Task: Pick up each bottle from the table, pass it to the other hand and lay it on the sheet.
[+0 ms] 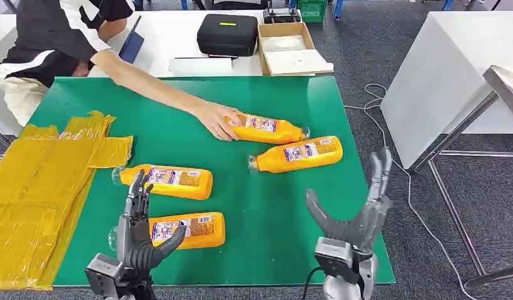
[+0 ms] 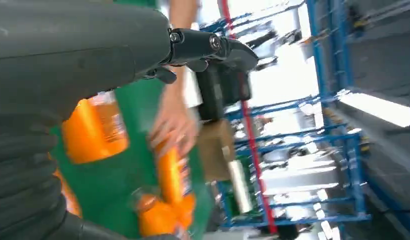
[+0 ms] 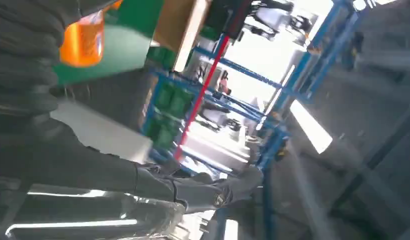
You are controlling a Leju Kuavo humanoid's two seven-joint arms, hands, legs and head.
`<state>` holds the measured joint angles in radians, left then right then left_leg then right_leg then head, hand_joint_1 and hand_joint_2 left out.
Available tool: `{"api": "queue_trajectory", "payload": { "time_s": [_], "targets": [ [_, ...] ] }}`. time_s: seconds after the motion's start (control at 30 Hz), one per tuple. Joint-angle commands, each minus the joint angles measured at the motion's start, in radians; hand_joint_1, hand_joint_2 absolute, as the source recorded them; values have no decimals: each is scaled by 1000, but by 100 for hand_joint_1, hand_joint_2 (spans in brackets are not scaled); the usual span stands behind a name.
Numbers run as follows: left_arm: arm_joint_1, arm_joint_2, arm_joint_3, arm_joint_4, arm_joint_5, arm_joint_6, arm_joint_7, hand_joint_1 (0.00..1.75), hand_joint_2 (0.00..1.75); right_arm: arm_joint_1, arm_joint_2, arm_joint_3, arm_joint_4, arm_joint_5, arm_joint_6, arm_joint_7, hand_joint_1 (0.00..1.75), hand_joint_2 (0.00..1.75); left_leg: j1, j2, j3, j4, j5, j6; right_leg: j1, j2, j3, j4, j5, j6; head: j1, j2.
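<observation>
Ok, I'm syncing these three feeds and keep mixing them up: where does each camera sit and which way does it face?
Head view: high on the body, looking forward and down at the green table; left hand and right hand show.
Left wrist view: behind the left hand, facing across the table toward blue racks.
Right wrist view: behind the right hand, facing past the table edge.
Head and left wrist views share the person's hand on a bottle.

Dark grey jointed fingers are carried by the left hand [image 1: 136, 232] and right hand [image 1: 354, 220], mounted on silver wrists.

Four orange bottles [image 1: 172, 181] – one yellow sheet [image 1: 41, 187] – two robot hands [image 1: 138, 228].
</observation>
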<state>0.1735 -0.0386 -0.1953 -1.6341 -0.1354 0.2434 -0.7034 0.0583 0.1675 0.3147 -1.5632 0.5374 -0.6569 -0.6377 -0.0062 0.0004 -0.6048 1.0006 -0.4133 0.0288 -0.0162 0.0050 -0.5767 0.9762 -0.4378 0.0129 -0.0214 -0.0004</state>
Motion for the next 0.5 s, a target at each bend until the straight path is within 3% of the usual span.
{"api": "queue_trajectory", "payload": {
  "time_s": [0.03,0.33,0.4,0.43,0.5],
  "targets": [
    [49,59,-73,-161,0,33,5,0,175,90,-74,46,-141,-81,-41,-47,0,175,0,0,1,0,-1,-2,0,0,1,0,-1,-1,0,0],
    [49,64,-60,-176,9,71,5,0,175,108,-101,38,-175,-76,-41,-15,0,175,1,-1,3,0,-1,-3,1,-1,4,-1,-1,-2,0,0],
    [53,60,-54,-172,8,66,5,0,175,107,-103,22,-162,-5,-41,37,0,175,1,0,2,-1,-1,-2,1,-1,3,-1,0,-1,0,0],
    [50,54,-47,-166,8,63,5,0,175,98,-107,9,-135,146,-41,156,0,175,1,-1,3,-1,-1,-3,1,-1,4,-1,0,-1,0,0],
    [43,44,-29,-147,14,49,5,0,175,77,-120,4,-113,285,-33,281,0,175,1,0,3,-1,0,-3,1,0,4,-2,0,-1,0,0]
  ]
}}
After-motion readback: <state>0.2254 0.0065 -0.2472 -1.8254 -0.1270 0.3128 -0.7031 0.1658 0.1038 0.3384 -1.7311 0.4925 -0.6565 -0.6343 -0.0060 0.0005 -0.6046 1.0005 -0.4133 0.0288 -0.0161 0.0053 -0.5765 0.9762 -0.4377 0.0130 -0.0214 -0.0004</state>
